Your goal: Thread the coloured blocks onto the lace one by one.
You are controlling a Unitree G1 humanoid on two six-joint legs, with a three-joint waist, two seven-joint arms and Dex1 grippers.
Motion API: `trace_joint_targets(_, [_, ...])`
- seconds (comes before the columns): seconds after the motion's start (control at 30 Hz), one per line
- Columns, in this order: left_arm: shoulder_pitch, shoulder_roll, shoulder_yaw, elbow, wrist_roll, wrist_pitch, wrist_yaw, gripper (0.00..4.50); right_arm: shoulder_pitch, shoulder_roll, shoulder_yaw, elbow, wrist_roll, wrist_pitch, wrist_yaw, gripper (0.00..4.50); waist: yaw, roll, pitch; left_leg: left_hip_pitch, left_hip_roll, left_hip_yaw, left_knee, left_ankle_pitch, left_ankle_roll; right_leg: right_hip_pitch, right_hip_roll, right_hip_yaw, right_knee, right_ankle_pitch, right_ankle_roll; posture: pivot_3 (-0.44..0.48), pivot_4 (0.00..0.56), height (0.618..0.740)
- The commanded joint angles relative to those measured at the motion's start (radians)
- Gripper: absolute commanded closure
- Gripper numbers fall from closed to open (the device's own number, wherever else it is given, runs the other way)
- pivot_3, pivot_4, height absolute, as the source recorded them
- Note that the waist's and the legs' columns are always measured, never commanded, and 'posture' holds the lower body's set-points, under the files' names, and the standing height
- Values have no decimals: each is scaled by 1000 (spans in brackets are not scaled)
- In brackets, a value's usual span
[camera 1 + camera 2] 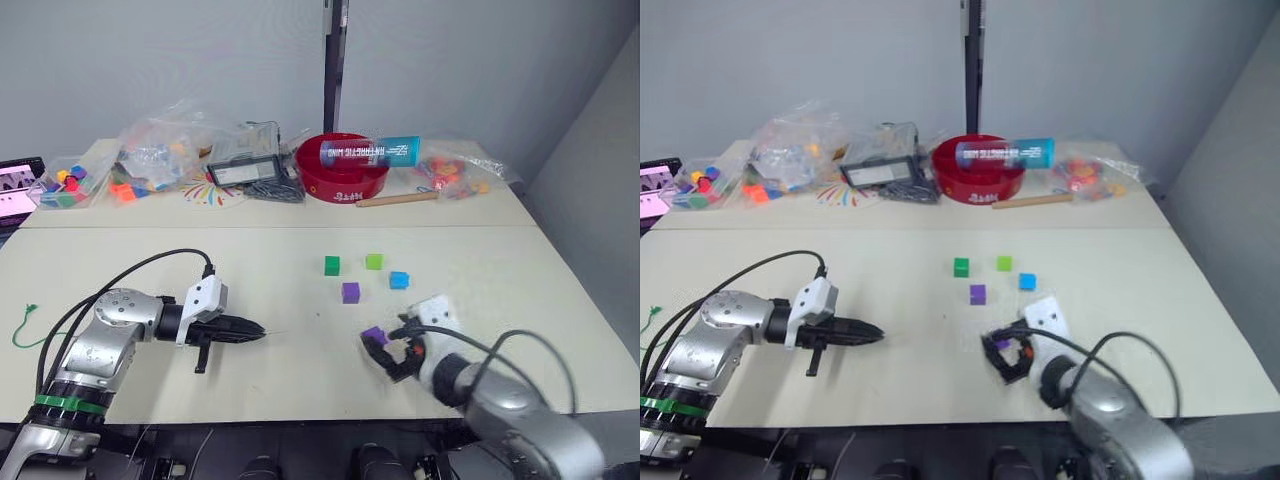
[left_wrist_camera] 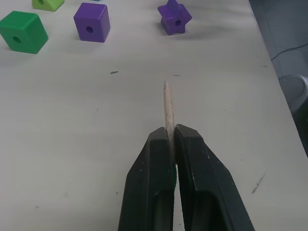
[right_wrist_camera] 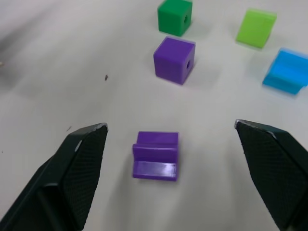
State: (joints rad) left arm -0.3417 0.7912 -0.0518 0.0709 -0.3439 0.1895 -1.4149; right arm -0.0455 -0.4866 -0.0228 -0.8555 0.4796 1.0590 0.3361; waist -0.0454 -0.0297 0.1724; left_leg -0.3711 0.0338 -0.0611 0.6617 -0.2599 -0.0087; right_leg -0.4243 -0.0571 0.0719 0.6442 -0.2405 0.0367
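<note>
The table is a wide pale surface with a seam running across it; behind the seam sit a red bowl with a blue bottle lying across it, clear bags of toy pieces, a wooden stick and a black-framed device.

On the near half, the left gripper lies low over the table, pointing toward the blocks. Its two black fingers are pressed together on the pale stiff tip of the lace, which sticks out straight beyond them. A short green loop of the lace lies at the table's left edge, well apart from the blocks.

The right gripper hovers near the front edge with its fingers spread wide, gripping nothing. Between them, resting on the table and touching neither finger, is a purple block.

The other blocks sit loose in a cluster beyond it: a second purple block nearest, then a dark green block, a light green block just beside it, and a blue block to the right. None is on the lace.
</note>
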Motion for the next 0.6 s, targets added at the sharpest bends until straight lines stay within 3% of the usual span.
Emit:
trace_joint_targets(0.03, [7,21,35,-43,-24,8,9,4500,-39,-131,-59,32,100,-99,250,35,-1,0,0,0,0,0,0,0,0,0,0,0,0,0,0,0,150,731])
trace_joint_targets(0.17, [13,34,41,-50,-30,11,8,4500,-147,-297,-65,184,210,-215,604,35,-1,0,0,1,0,1,0,0,0,1,0,0,-2,0,0,0,150,731])
trace_joint_targets(0.3, [24,45,46,-66,-34,15,6,4500,-312,-400,97,379,89,-403,858,35,-1,0,1,1,0,1,0,0,0,2,0,0,-2,0,0,0,150,731])
trace_joint_targets(0.47, [45,52,58,-93,-39,23,14,4500,-525,-354,349,747,-200,-854,1107,35,0,0,1,1,0,2,0,0,0,1,0,0,-2,0,0,0,150,731])
trace_joint_targets(0.6, [62,56,70,-114,-42,32,25,4500,-606,-296,409,958,-288,-1069,1195,35,1,0,1,0,0,2,0,0,0,0,0,0,-2,0,0,0,150,731])
